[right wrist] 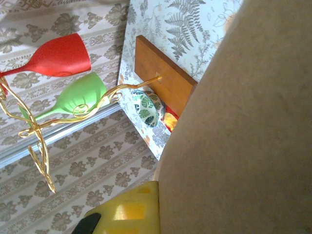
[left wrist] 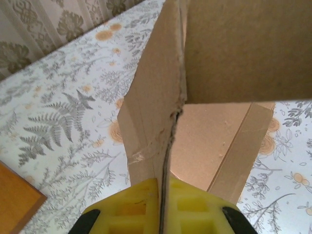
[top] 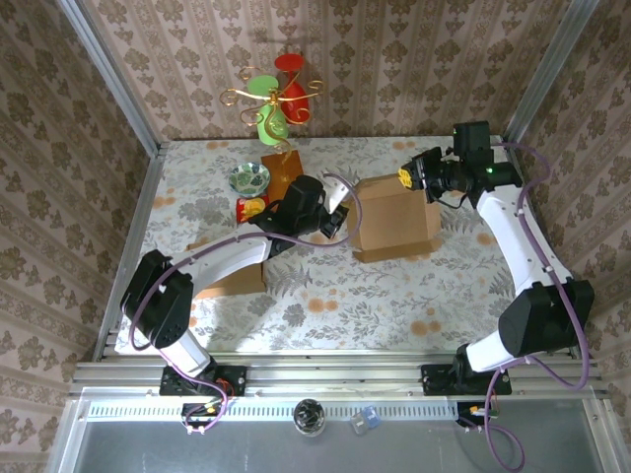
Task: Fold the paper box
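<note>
Seen from above, a brown paper box (top: 394, 222) stands on a flower-patterned bench (top: 325, 305), with a robot arm reaching in from each side. The left end effector (left wrist: 163, 200) meets the box's left side. Its wrist camera shows the yellow pads (left wrist: 139, 204) clenched on the thin edge of an upright cardboard flap, which is creased and slightly torn where it enters the pads. Pinching the flap this way probably lets the arm swing it along its fold.

The right end effector (top: 414, 179) sits at the box's far right corner. Its wrist camera shows one yellow pad pressed flat against a cardboard wall (the opposite pad is hidden behind the wall). It is closed on that wall, seemingly to steady the box while the other arm works.

To the far left of the box lie a wooden board (top: 279, 172), a small patterned bowl (top: 249, 178) and a gold wire stand (top: 268, 99) holding red and green goblets. All sit well apart from the box.
</note>
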